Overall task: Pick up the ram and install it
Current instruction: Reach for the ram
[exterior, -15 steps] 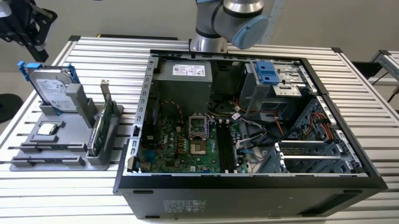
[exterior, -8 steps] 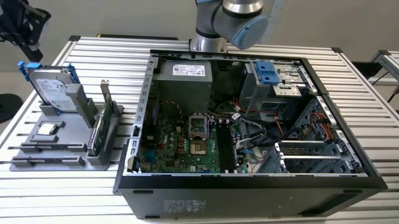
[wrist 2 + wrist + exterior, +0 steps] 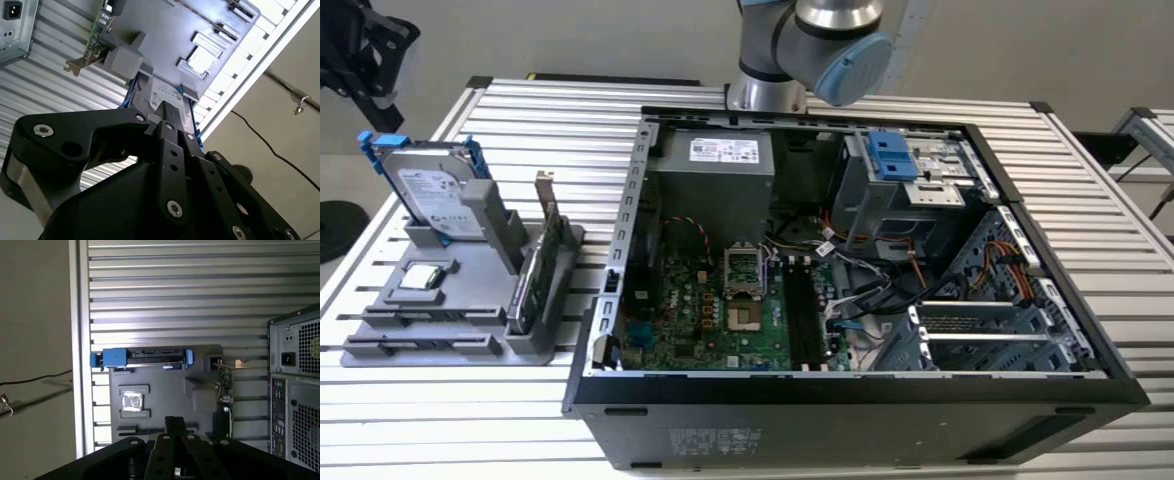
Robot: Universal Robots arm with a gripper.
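Barely begun. Hovering with the gripper [image 3: 175, 426] above the parts tray [image 3: 165, 390] at the exterior view's left; it is clenched. Seemingly leaves the ram [image 3: 416, 317] in the tray's near slot, with the motherboard slots [image 3: 803, 310] unfilled.

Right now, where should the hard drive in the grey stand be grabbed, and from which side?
I'd grip the hard drive across its two broad faces near the top edge, coming down from above: it stands on edge in the stand, lower part seated.

One open computer case [image 3: 854, 420], one hard drive [image 3: 438, 195], one expansion card [image 3: 542, 270], one grey holder [image 3: 540, 350].
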